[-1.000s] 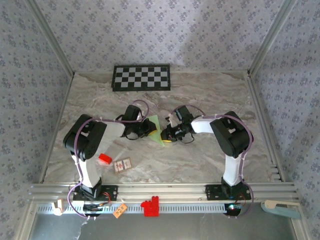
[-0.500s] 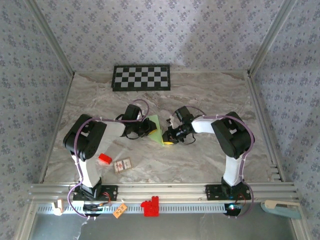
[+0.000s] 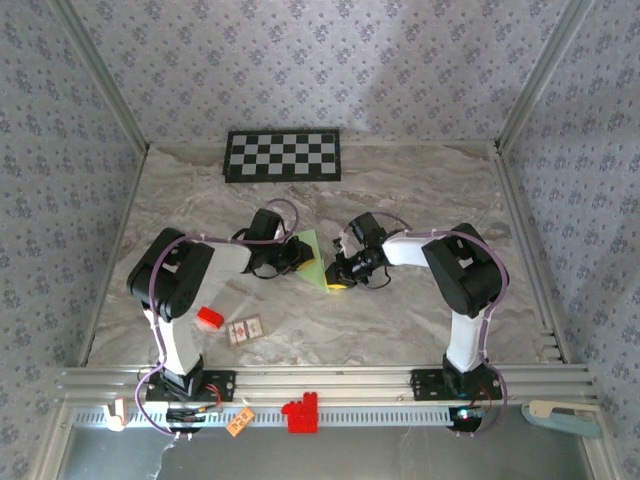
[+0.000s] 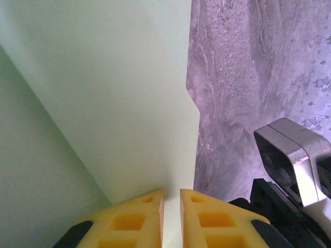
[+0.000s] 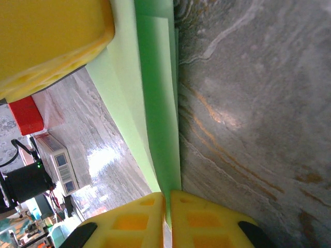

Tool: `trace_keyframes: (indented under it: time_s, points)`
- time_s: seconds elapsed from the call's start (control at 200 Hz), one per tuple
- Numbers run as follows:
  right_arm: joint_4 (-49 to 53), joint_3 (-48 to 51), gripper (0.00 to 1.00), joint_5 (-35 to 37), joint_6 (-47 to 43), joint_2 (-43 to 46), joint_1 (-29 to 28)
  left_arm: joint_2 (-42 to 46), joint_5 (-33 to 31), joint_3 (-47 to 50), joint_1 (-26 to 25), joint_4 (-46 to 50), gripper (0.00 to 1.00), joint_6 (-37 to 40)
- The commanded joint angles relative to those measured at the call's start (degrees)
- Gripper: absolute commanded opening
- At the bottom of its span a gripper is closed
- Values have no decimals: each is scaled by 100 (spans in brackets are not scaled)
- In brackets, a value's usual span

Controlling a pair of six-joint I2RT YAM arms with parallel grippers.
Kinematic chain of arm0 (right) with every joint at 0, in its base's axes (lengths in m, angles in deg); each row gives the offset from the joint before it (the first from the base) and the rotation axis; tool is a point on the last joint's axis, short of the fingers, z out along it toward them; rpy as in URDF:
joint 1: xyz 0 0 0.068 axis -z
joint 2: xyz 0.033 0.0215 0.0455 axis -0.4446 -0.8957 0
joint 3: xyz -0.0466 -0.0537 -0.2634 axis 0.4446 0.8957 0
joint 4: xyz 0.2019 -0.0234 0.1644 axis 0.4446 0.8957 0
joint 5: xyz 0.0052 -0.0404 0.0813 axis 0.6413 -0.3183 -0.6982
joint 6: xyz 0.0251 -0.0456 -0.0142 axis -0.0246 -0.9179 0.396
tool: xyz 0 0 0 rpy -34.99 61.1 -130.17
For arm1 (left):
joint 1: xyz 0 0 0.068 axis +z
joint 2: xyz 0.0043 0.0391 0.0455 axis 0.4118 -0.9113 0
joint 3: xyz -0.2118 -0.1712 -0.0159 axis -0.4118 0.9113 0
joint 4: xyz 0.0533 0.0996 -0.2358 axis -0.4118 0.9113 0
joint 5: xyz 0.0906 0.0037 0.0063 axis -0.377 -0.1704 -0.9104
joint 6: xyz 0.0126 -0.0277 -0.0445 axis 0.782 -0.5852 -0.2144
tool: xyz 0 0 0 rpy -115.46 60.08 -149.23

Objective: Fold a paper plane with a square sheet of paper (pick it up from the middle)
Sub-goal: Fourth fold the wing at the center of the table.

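The square sheet of paper [image 3: 314, 257] is pale green and folded into a layered, pointed shape, held just above the marble table [image 3: 420, 190] at mid-table. My left gripper [image 3: 297, 256] is slightly open over its left side. In the left wrist view the yellow fingertips [image 4: 139, 209] stand slightly apart at the paper's surface. My right gripper [image 3: 336, 272] is shut on the paper's lower right edge. In the right wrist view the folded green layers [image 5: 158, 103] run down into the right gripper [image 5: 168, 206].
A checkerboard panel [image 3: 283, 155] lies at the table's back. A small red block [image 3: 209, 318] and a little printed card [image 3: 246, 329] sit near the left arm's base. A red piece [image 3: 300, 413] stands on the front rail. Patterned walls enclose three sides.
The right gripper has shifted slightly down along the paper's edge and its jaws have narrowed onto the paper. The left gripper and the paper have barely moved.
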Motion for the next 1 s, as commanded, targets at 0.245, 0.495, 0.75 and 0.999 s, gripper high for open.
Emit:
trace_keyframes:
  time_s: [0.245,0.495,0.75,0.999]
  points:
    - [290,7,13,235,-104,-237,16,-104,168,-197,-34,-2,18,113]
    - [331,7,13,286,-113,-241,20,-201,190,-246,-32,9,18,103]
    - [352,-46,15,286,-104,-221,31,-206,105,-231,-34,88,17,112]
    - [273,-27,19,252,-22,-41,45,-254,52,-290,-33,236,17,147]
